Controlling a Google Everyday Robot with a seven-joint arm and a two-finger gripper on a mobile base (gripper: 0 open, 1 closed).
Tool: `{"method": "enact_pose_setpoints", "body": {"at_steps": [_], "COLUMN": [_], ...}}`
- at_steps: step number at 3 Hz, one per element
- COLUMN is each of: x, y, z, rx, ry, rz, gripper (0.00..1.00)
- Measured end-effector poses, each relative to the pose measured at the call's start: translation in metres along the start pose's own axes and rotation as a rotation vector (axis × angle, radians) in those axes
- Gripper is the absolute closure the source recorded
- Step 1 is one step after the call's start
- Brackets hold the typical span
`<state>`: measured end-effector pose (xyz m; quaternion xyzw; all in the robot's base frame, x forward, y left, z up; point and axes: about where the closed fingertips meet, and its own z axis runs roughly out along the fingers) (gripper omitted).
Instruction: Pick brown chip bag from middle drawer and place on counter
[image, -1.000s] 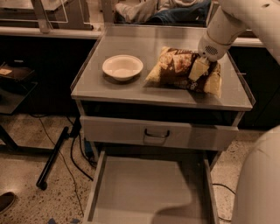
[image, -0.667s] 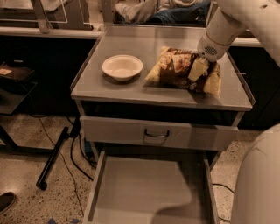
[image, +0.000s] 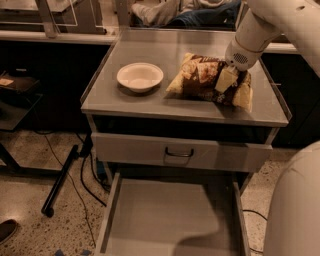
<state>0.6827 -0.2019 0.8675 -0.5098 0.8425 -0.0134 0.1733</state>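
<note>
Lying flat on the counter, right of its middle, the brown chip bag has its long axis running left to right, roughly along the counter's front edge. One cream-yellow end points toward the round cream bowl and the other sits near the right rim. Bag and bowl are apart, with a strip of gray top between them. The gripper is down on the bag's right half, touching its top face, and the white arm rises up and to the right out of view. It covers part of the bag there, and whether it clamps the bag or merely rests on it cannot be told. The bag's middle is dark brown with pale chip pictures; any lettering is too blurred to read. Below the counter, a closed gray drawer front carries a small black handle. Under it the middle drawer stands pulled out, showing a flat gray floor and low side walls. Its front edge is cut off at the bottom, and so is its right front corner
</note>
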Motion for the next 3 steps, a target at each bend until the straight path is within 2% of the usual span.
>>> {"method": "enact_pose_setpoints", "body": {"at_steps": [1,2,3], "x": [0.0,0.0,0.0], "y": [0.0,0.0,0.0], "z": [0.0,0.0001,0.0001], "rx": [0.0,0.0,0.0], "ry": [0.0,0.0,0.0], "rz": [0.0,0.0,0.0], "gripper": [0.13,0.0,0.0]}}
